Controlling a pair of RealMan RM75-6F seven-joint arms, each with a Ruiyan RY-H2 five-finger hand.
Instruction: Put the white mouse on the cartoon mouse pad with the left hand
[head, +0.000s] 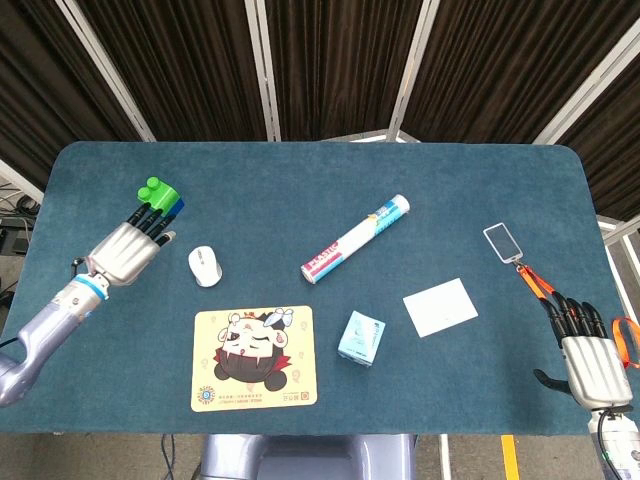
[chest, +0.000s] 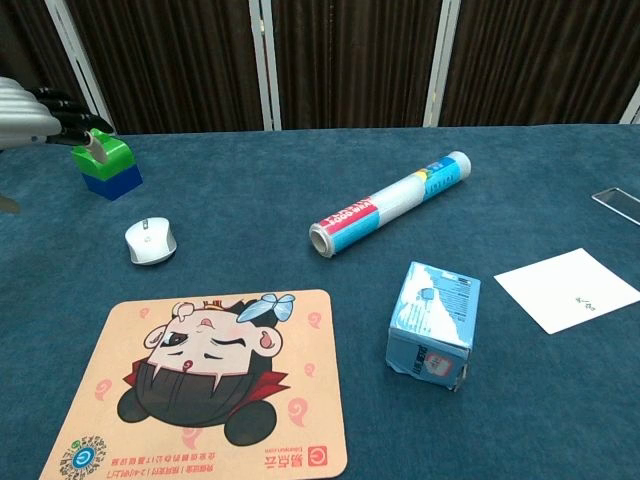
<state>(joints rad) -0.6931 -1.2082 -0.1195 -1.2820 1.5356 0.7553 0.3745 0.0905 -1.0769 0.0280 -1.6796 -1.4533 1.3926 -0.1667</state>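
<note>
The white mouse (head: 205, 265) (chest: 150, 240) lies on the blue table, just above the cartoon mouse pad (head: 253, 358) (chest: 207, 390), which sits near the front edge. My left hand (head: 133, 246) (chest: 35, 115) hovers left of the mouse with its fingers stretched out and apart, holding nothing; its fingertips overlap the green and blue block. My right hand (head: 586, 355) rests at the table's front right corner, fingers apart and empty; the chest view does not show it.
A green and blue block (head: 160, 197) (chest: 105, 166) stands behind the left hand. A rolled tube (head: 357, 237) (chest: 390, 203), a light blue box (head: 361, 337) (chest: 434, 322), a white card (head: 440, 306) (chest: 567, 289) and a badge with orange lanyard (head: 503, 241) lie to the right.
</note>
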